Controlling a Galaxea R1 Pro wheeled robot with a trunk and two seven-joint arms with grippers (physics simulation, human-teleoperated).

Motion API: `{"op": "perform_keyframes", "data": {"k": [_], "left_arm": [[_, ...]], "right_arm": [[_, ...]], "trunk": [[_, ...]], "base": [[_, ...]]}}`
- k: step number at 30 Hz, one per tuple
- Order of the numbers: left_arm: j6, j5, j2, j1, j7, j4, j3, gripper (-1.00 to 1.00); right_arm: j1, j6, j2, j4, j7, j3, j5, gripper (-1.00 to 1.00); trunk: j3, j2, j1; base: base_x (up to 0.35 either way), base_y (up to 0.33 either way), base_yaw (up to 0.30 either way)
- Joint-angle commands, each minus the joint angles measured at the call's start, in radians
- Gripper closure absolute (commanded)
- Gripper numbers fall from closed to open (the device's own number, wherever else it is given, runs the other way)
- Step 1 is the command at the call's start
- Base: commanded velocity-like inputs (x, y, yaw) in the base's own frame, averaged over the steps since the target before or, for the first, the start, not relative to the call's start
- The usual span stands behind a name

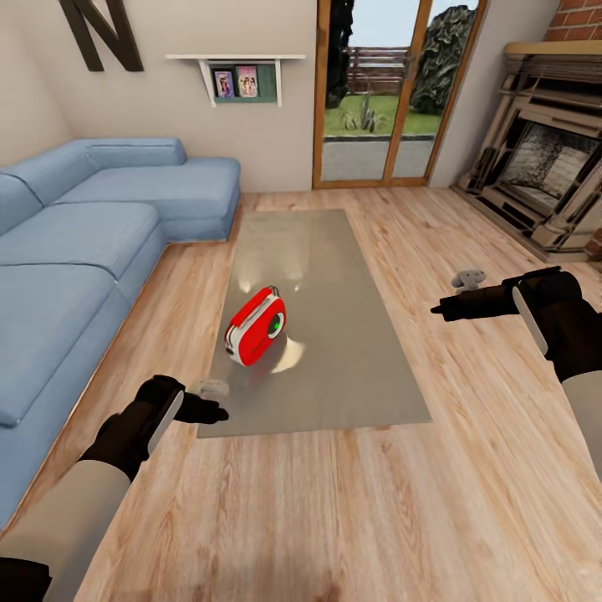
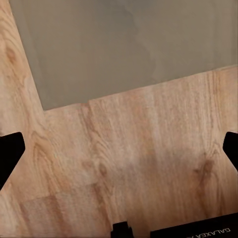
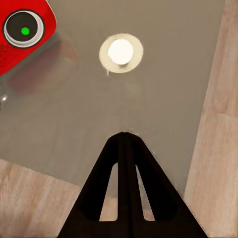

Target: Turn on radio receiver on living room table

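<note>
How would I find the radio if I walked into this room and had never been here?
Find the big blue sofa and look at the long grey table on the wooden floor in front of it. The radio sits on the table, toward the sofa side. It is the only bright red thing there, a small rounded box with white trim and a round dial glowing green.

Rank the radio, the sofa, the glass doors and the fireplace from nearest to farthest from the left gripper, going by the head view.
From the left gripper:
1. Radio, on the table just ahead.
2. Sofa, along the left side.
3. Glass doors, at the far wall.
4. Fireplace, far right corner; close to the doors' rank.
</note>
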Motion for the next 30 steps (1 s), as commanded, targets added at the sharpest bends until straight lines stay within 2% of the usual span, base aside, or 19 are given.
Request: {"op": "perform_keyframes", "data": {"k": [1, 9, 13, 17, 21, 22, 23, 24, 26, 30], "left_arm": [[0.0, 0.0, 0.0, 0.0, 0.0, 0.0, 0.0, -1.0], [0.0, 0.0, 0.0, 0.0, 0.0, 0.0, 0.0, -1.0], [0.0, 0.0, 0.0, 0.0, 0.0, 0.002, 0.0, -1.0], [-0.002, 0.0, 0.0, 0.0, -0.001, 0.024, 0.0, -1.0], [-0.004, 0.0, 0.001, 0.0, -0.001, 0.057, 0.0, -1.0], [-0.005, 0.0, 0.001, 0.0, -0.002, 0.066, 0.0, -1.0], [-0.008, 0.0, 0.0, 0.0, -0.005, 0.107, 0.0, -1.0], [-0.01, 0.0, 0.0, 0.0, -0.006, 0.124, 0.0, -1.0], [-0.019, 0.0, 0.0, 0.0, -0.007, 0.154, 0.0, -1.0], [-0.078, 0.001, 0.0, 0.0, -0.008, 0.231, 0.0, -1.0]], "right_arm": [[0.0, 0.0, 0.0, 0.0, 0.0, 0.0, 0.0, 1.0], [0.0, 0.0, 0.0, 0.0, 0.0, 0.0, 0.0, 1.0], [0.0, -0.001, 0.0, 0.008, -0.001, 0.0, 0.001, 1.0], [0.001, -0.004, 0.0, 0.053, -0.001, 0.0, 0.001, 1.0], [0.002, -0.013, 0.0, 0.138, -0.002, 0.0, 0.002, 1.0], [0.002, -0.026, 0.0, 0.165, -0.002, 0.0, 0.002, 1.0], [0.002, -0.117, 0.001, 0.284, -0.002, 0.001, 0.003, 1.0], [0.002, -0.158, 0.001, 0.33, -0.004, 0.001, 0.003, 1.0], [0.002, -0.215, 0.001, 0.397, -0.011, 0.002, 0.003, 1.0], [0.002, -0.311, 0.002, 0.525, -0.039, 0.003, 0.003, 1.0]], "trunk": [[0.0, 0.0, 0.0], [0.0, 0.0, 0.0], [0.0, 0.0, 0.0], [0.0, 0.0, 0.0], [0.0, 0.0, 0.0], [0.0, 0.0, 0.0], [0.0, 0.0, 0.0], [0.0, 0.0, 0.0], [0.0, 0.0, 0.0], [0.0, 0.0, 0.0]], "base": [[-0.336, 0.0, 0.0], [-0.333, 0.0, 0.0], [-0.11, 0.0, 0.0], [-0.021, 0.0, 0.0], [-0.001, 0.0, 0.0], [0.0, 0.0, 0.0], [0.0, 0.0, 0.0], [0.0, 0.0, 0.0], [0.0, 0.0, 0.0], [0.0, 0.0, 0.0]]}}
